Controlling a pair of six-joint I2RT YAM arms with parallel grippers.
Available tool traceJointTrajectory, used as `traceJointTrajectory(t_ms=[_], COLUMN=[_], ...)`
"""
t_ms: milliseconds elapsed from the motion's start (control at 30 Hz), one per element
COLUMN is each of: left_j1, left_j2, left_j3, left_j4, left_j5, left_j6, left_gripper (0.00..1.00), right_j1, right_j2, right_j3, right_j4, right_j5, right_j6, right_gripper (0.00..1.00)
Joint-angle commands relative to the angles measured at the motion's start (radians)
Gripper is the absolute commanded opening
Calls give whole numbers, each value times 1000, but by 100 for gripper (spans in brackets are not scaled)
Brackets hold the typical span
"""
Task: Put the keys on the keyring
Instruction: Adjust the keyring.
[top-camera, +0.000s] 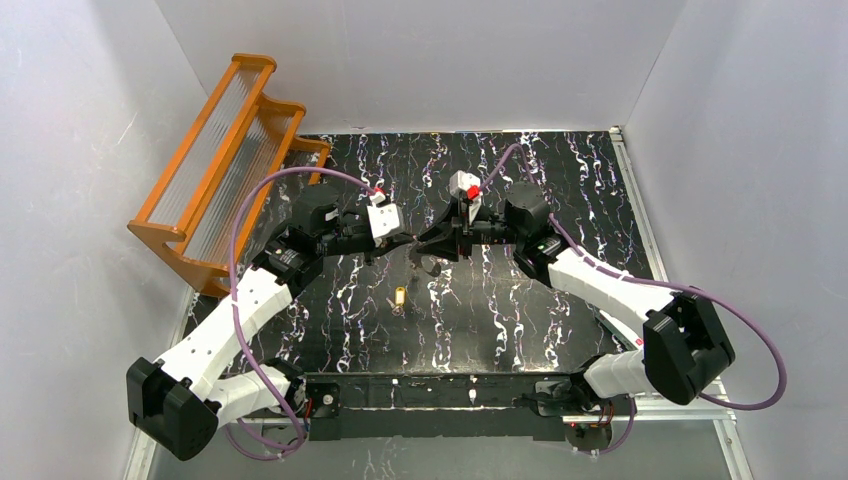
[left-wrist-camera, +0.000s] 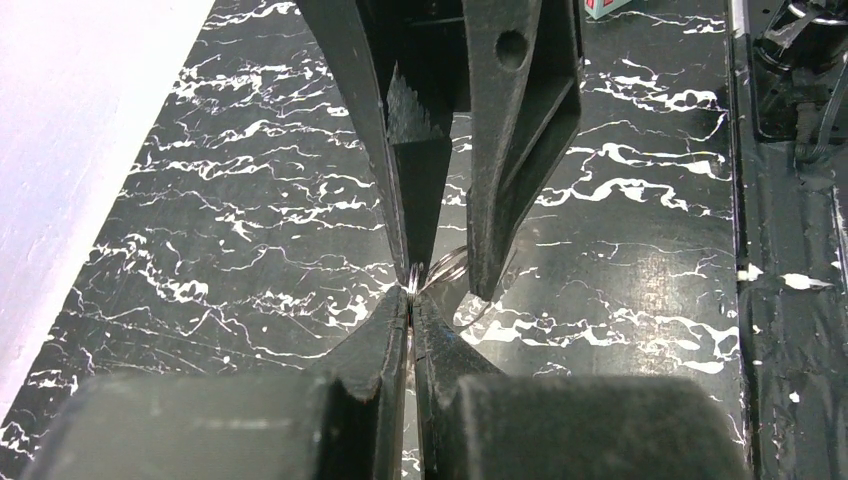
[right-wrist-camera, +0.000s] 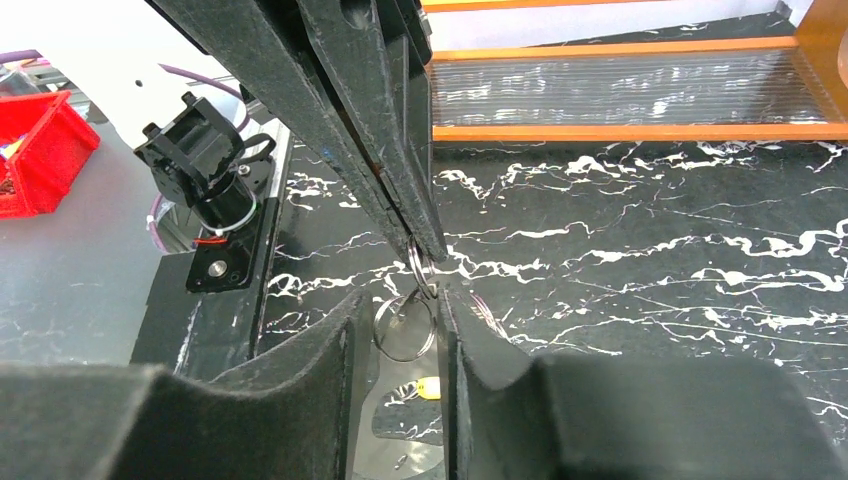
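Note:
My left gripper (top-camera: 408, 240) and right gripper (top-camera: 432, 248) meet tip to tip above the table's middle. In the left wrist view the left gripper (left-wrist-camera: 411, 295) is shut on the thin metal ring of the keyring (left-wrist-camera: 447, 262). In the right wrist view the right gripper (right-wrist-camera: 402, 297) is open, and the keyring (right-wrist-camera: 404, 359) hangs in its gap with a greyish band looping down below. One key (top-camera: 399, 296) with a yellow tag lies on the table below the grippers, and it shows between the right fingers (right-wrist-camera: 428, 387). The second key is not visible.
An orange rack (top-camera: 215, 160) with ribbed clear shelves stands at the back left and also shows in the right wrist view (right-wrist-camera: 620, 90). A red bin (right-wrist-camera: 35, 150) sits off the table. White walls enclose the black marbled table (top-camera: 560, 200).

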Motion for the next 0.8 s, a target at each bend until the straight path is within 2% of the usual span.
traceJointTrajectory(t_ms=[0, 133, 300, 400, 533, 667, 767], left_j1=[-7, -7, -9, -9, -9, -9, -9], left_j2=[-9, -8, -11, -13, -26, -38, -41], left_j3=[8, 5, -4, -6, -15, -24, -29], left_j4=[42, 42, 40, 40, 47, 63, 80], left_j5=[49, 61, 51, 49, 42, 42, 45], left_j6=[-9, -10, -7, -6, -6, -15, -27], left_gripper=[0, 0, 0, 0, 0, 0, 0], right_j1=[8, 8, 8, 8, 8, 8, 8], right_j2=[9, 5, -18, -40, -82, -94, -73], right_j3=[33, 38, 37, 34, 11, -2, 9], right_j4=[69, 76, 76, 72, 73, 78, 79], right_j5=[-10, 8, 14, 25, 79, 85, 43], right_j6=[8, 9, -7, -23, -54, -69, -60], right_gripper=[36, 38, 55, 58, 54, 38, 36])
